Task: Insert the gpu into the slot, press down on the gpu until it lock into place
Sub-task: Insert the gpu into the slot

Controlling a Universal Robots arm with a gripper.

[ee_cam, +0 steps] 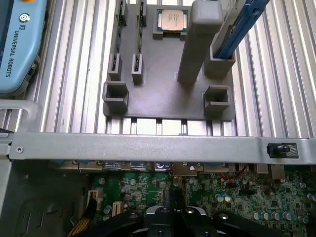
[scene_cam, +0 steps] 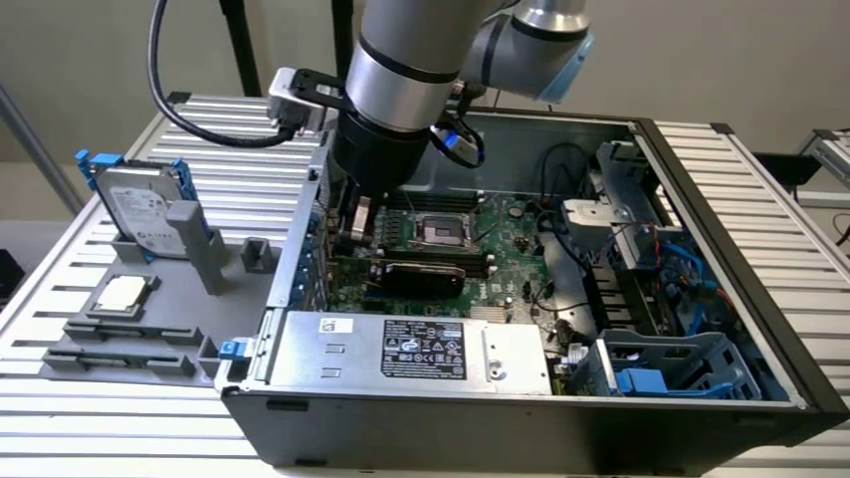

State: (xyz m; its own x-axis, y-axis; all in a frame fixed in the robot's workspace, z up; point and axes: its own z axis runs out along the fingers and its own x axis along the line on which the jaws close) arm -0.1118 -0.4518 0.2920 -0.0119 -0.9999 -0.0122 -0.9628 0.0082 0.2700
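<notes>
Centre of the exterior view, inside the open case [scene_cam: 531, 423], the gpu [scene_cam: 418, 275] lies across the motherboard [scene_cam: 512, 227]; the pincer [scene_cam: 356, 223] hovers just upper left of it, shut and empty.

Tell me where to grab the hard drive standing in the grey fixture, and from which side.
Take the hard drive by its free upper end, coming down from above. It stands nearly upright with its lower end seated in the grey fixture, so the top is probably the easiest part to reach. Close across its two broad flat faces, because the blue rails run along its narrow edges.
</notes>
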